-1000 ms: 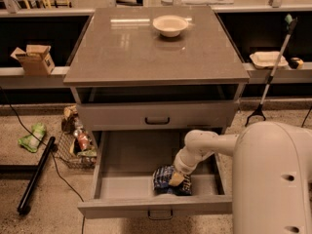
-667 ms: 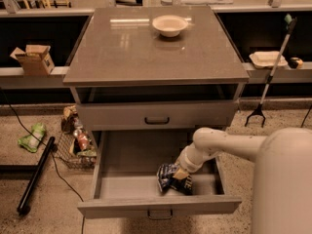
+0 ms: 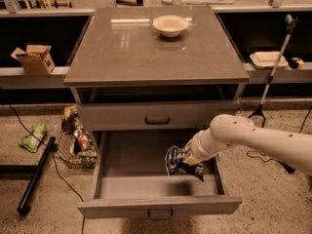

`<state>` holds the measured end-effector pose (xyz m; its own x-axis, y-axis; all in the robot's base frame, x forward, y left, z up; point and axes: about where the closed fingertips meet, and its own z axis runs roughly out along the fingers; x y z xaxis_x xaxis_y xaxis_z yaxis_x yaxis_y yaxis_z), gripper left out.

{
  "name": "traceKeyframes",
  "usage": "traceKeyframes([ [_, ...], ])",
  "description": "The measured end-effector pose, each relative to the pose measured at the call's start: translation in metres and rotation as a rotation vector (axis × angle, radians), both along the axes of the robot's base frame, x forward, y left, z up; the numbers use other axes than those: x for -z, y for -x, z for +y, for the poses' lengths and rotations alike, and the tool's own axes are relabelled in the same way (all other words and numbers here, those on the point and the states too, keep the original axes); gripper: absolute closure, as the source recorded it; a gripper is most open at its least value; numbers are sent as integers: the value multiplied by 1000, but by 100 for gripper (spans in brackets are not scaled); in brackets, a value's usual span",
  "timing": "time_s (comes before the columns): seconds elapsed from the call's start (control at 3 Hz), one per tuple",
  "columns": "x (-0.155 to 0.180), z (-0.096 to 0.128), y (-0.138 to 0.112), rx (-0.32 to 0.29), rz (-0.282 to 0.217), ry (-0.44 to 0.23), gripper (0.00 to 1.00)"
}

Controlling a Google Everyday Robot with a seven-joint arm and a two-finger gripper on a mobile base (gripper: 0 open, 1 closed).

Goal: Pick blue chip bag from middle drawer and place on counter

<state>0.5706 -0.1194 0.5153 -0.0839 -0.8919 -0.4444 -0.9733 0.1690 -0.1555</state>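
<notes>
The middle drawer (image 3: 127, 185) is pulled wide open below the cabinet. My gripper (image 3: 189, 158) reaches in from the right on a white arm and is shut on the blue chip bag (image 3: 176, 163). The bag hangs crumpled a little above the drawer floor, right of centre, with its shadow below it. The counter (image 3: 141, 50) is the glossy grey-brown top of the cabinet, above and behind the gripper.
A cream bowl (image 3: 170, 25) sits at the back of the counter. A shut drawer with a black handle (image 3: 157, 121) lies just above the open one. A wire basket (image 3: 73, 147), a green packet (image 3: 31, 137) and a black pole (image 3: 34, 177) lie on the floor to the left.
The gripper has risen and shifted slightly back with the blue chip bag, lifting it off the drawer floor.
</notes>
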Motion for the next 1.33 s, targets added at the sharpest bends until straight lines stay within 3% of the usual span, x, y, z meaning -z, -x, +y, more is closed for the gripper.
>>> traceKeyframes([
  [1.0, -37, -5, -4, -3, -61, 11, 100],
  [1.33, -82, -8, 1, -14, -156, 28, 100],
])
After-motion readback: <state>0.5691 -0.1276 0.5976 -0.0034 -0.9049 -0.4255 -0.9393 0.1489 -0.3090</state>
